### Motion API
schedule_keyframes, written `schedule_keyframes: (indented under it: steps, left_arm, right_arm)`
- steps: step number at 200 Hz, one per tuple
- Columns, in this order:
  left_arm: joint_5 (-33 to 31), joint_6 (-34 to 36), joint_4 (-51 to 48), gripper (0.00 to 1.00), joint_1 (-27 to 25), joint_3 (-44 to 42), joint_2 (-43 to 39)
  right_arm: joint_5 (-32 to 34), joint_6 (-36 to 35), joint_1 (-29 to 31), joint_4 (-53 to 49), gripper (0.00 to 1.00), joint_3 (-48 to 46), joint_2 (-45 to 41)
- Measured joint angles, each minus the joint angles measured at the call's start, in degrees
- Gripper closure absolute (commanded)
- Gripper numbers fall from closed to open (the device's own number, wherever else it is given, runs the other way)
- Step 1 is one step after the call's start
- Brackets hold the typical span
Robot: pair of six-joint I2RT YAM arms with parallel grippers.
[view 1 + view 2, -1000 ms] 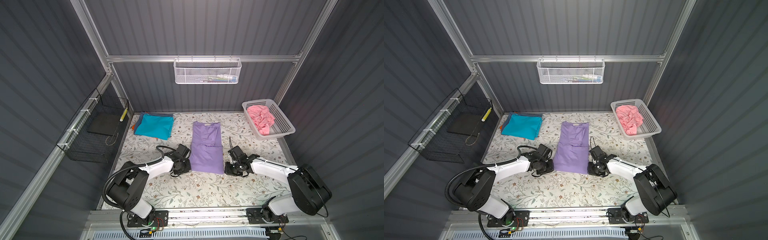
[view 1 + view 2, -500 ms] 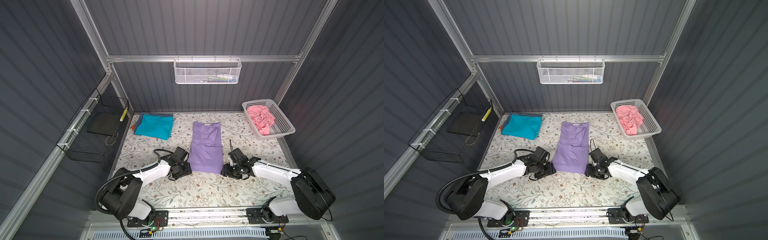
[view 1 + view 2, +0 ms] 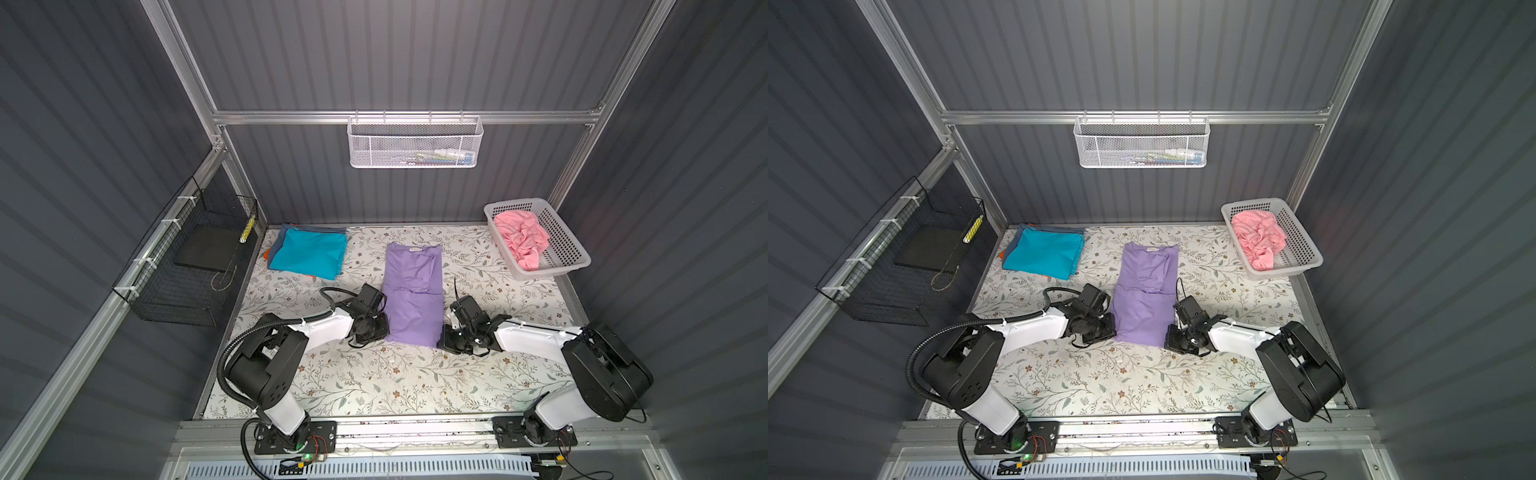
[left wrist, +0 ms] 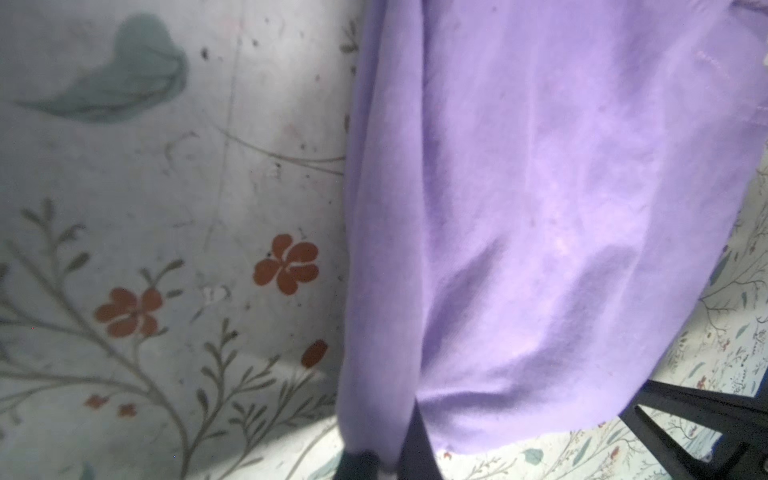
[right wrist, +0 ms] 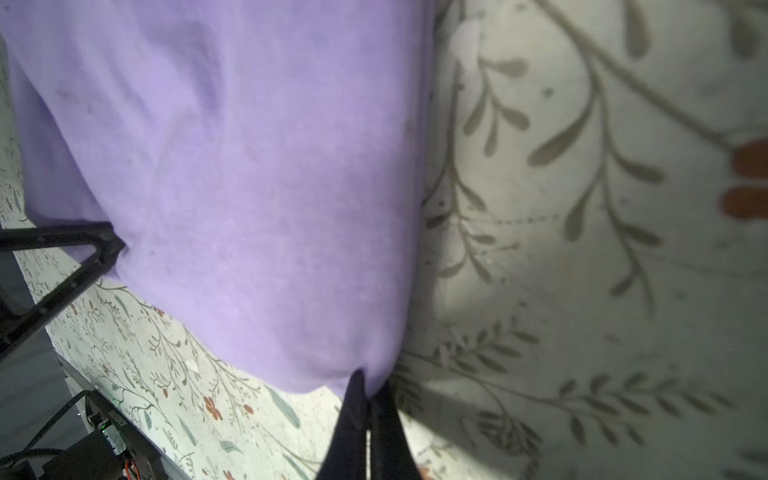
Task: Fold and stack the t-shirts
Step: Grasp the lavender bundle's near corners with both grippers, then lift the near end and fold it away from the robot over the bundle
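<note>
- Shows the floral-print surface [image 3: 374, 382] filling the enclosure floor, ringed by dark ribbed walls [image 3: 415, 62].
- Shows a black wire basket [image 3: 187, 266] hung on the left wall and a white mesh basket [image 3: 415, 145] hung on the back rail.
- Presents the lavender t-shirt [image 3: 411, 299] at mid-surface, folded into a long narrow strip, collar toward the back wall and hem toward the arms.
- Sets a folded stack at the far-left corner of the surface: teal t-shirt [image 3: 309, 253] on top, blue-grey t-shirt [image 3: 286, 230] edging out beneath, a sliver of orange t-shirt [image 3: 266, 253] at the left side.
- Holds the pink t-shirt [image 3: 521, 241] crumpled inside the white basket [image 3: 569, 257] at the far-right corner.
- Pinches the hem's left corner with the left gripper [image 3: 381, 328], jaws clamped on the lavender cloth in the left wrist view.
- Pinches the hem's right corner with the right gripper [image 3: 442, 336], jaws pressed together on the same cloth in the right wrist view.
</note>
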Motion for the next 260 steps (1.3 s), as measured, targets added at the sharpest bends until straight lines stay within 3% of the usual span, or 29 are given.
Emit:
schedule_keyframes:
  steps: [77, 131, 181, 260]
  left_arm:
    - [-0.1, 0.0, -15.3, 1.0, -0.7, 3.1, -14.5]
    - [-0.5, 0.2, -23.3, 0.99, -0.8, 14.4, -18.0]
    - [-1.5, 3.9, -26.1, 0.97, 0.4, 26.5, -9.0]
    - [4.2, 9.4, -26.6, 0.92, 11.0, 42.5, 10.8]
  right_arm:
    - [-1.1, -4.8, -0.6, -20.7, 1.0, 6.9, -13.4]
    - [-2.6, -7.4, -4.6, -30.7, 1.0, 18.1, -15.5]
    - [-7.2, -10.1, -12.8, -31.3, 1.0, 26.6, -6.9]
    - [-14.4, -12.5, -18.6, -27.8, 1.0, 42.9, 17.9]
